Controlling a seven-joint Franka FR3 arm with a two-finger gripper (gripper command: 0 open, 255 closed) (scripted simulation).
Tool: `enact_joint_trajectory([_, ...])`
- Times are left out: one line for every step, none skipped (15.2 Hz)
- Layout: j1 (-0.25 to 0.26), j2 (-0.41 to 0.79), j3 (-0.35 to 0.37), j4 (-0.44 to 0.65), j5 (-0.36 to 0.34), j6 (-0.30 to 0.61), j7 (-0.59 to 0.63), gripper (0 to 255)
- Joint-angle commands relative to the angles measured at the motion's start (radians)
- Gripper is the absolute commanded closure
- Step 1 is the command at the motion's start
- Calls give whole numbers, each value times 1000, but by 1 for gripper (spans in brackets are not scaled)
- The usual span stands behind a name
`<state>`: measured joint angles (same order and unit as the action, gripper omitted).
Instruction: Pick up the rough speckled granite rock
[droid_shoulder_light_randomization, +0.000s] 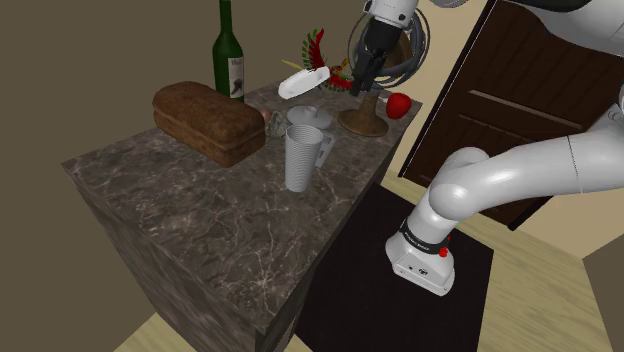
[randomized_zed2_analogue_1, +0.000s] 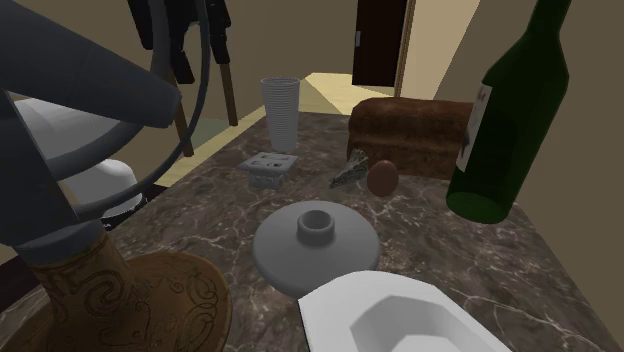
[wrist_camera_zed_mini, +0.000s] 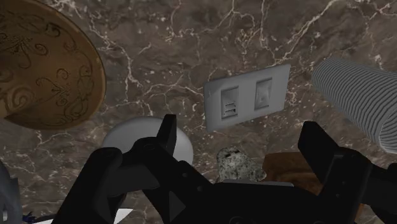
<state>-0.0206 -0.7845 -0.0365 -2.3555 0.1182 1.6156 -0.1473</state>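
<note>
1. Black two-finger gripper (droid_shoulder_light_randomization: 361, 80) (wrist_camera_zed_mini: 240, 130): fingers spread wide, holding nothing and touching nothing. It hangs above the dark veined marble counter (droid_shoulder_light_randomization: 210, 230), roughly over the grey rectangular wall plate with two square insets (randomized_zed2_analogue_1: 270, 168) (wrist_camera_zed_mini: 248, 98).
2. Second exterior view, left of the plate: brown ornate round base (randomized_zed2_analogue_1: 150, 300), cut off by the frame edge. The grey shapes and dark ring above it are too close to the camera to make out.
3. Nearer the camera than the plate: grey round disc with a centre knob (randomized_zed2_analogue_1: 315, 240), then a white dish (randomized_zed2_analogue_1: 400, 320) cut off at the bottom edge.
4. Behind the plate: white ribbed cup (randomized_zed2_analogue_1: 281, 105), upright.
5. Just right of the plate, not touching it: small rough speckled grey rock (randomized_zed2_analogue_1: 350, 170) (wrist_camera_zed_mini: 238, 164), lying on the counter. In the wrist view it sits in line with the gap between the fingers, its lower part hidden by the gripper body.
6. Just right of the rock: brown egg-shaped thing (randomized_zed2_analogue_1: 382, 177); cannot tell what it is.
7. Behind those: brown bread loaf (randomized_zed2_analogue_1: 410, 135).
8. Far right of the plate: dark green glass bottle (randomized_zed2_analogue_1: 510, 120), upright, with a white label (droid_shoulder_light_randomization: 236, 75). The writing on the label is unreadable.
</note>
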Motion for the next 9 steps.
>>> enact_joint_trajectory([0, 0, 0, 0, 0, 0, 0, 0])
enact_joint_trajectory([10, 36, 1, 10, -12, 27, -29, 0])
enact_joint_trajectory([20, 73, 3, 22, -23, 53, -57, 0])
enact_joint_trajectory([30, 110, 4, 34, -35, 78, -85, 0])
enact_joint_trajectory([39, 147, 6, 48, -46, 103, -112, 0])
enact_joint_trajectory([48, 183, 9, 63, -57, 127, -138, 0])
enact_joint_trajectory([56, 220, 12, 78, -69, 150, -163, 0])
enact_joint_trajectory([64, 256, 16, 94, -80, 172, -188, 0])
enact_joint_trajectory([72, 293, 20, 112, -91, 194, -212, 0])
